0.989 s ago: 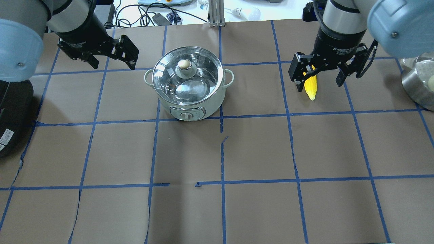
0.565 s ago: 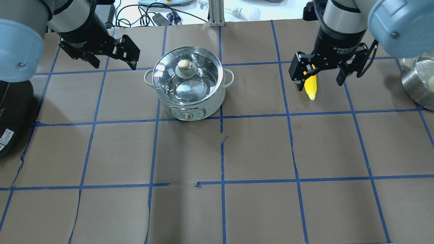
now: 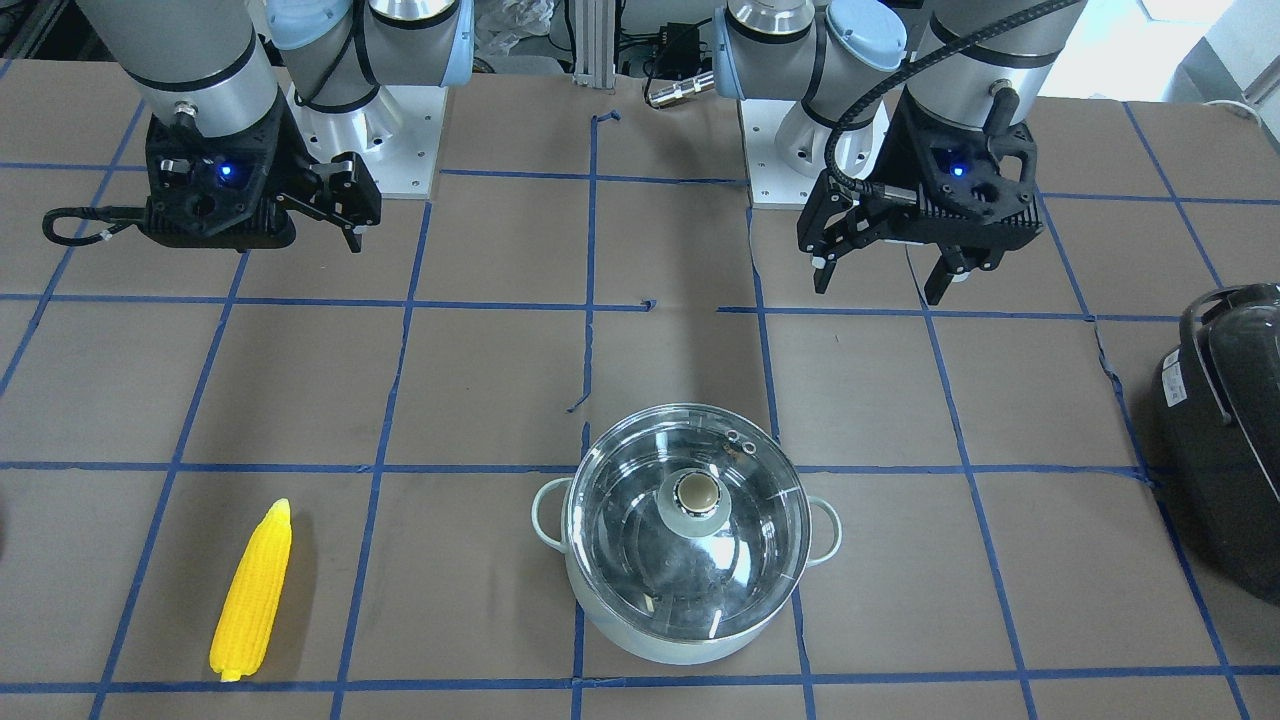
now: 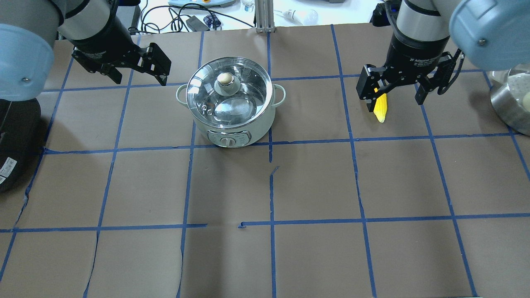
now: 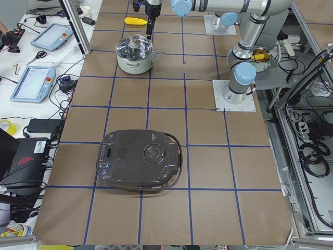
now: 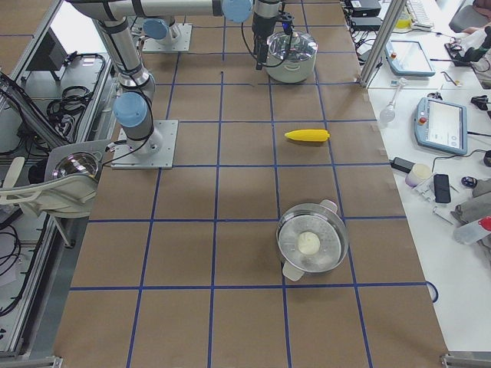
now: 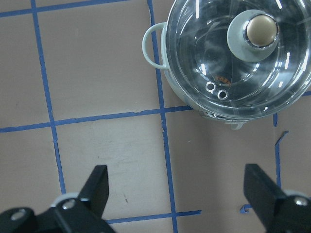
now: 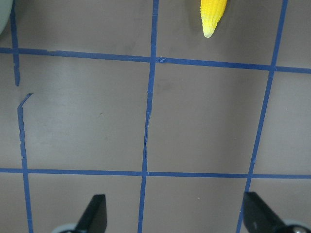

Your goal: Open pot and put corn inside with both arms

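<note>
Overhead view, reading across:

- Far left edge: black appliance on the brown paper table, part out of view
- Left gripper hangs above the table beside the pot, on its left and well short of it. Fingers spread wide, nothing between them; the wrist view shows bare paper in the gap
- Pot sits near the middle of the far half of the table, dial side facing the robot. Glass lid seated on the rim, knob untouched
- Right gripper is up in the air, jaws wide apart and empty
- Corn lies flat on the paper well to the right of the pot, pointed tip toward the robot; the right gripper hides its blunt end, no contact
- Far right edge: steel bowl, something pale and round inside
</note>
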`<state>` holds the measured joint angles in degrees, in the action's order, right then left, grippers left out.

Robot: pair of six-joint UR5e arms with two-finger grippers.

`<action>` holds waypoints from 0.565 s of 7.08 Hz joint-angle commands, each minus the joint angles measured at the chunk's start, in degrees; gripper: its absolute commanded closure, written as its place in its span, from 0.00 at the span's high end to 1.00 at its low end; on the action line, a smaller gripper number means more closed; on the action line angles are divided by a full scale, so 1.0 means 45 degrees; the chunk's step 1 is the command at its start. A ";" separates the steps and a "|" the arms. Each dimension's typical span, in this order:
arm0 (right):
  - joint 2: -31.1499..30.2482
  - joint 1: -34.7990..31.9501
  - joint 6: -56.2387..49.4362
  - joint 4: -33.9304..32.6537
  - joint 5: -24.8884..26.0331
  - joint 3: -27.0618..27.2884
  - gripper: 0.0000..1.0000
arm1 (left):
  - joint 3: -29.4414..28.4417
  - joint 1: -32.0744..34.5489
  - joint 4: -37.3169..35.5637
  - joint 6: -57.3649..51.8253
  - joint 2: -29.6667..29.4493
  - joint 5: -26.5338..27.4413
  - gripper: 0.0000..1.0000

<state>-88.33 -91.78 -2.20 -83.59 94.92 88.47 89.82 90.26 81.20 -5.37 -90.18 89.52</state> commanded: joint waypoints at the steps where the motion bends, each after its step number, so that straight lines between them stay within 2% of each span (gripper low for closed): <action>1: -0.0018 0.0006 0.0039 0.0040 0.0155 0.0144 1.00 | 0.0020 0.0000 0.0060 0.0059 0.0040 -0.0030 1.00; 4: -0.0038 -0.0033 0.0078 0.0040 0.0136 0.0145 1.00 | -0.0388 -0.0040 -0.0404 0.0312 -0.1418 0.0068 1.00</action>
<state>-88.49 -91.88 -1.93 -83.41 95.54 89.10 88.89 90.00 80.82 -4.66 -93.55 89.63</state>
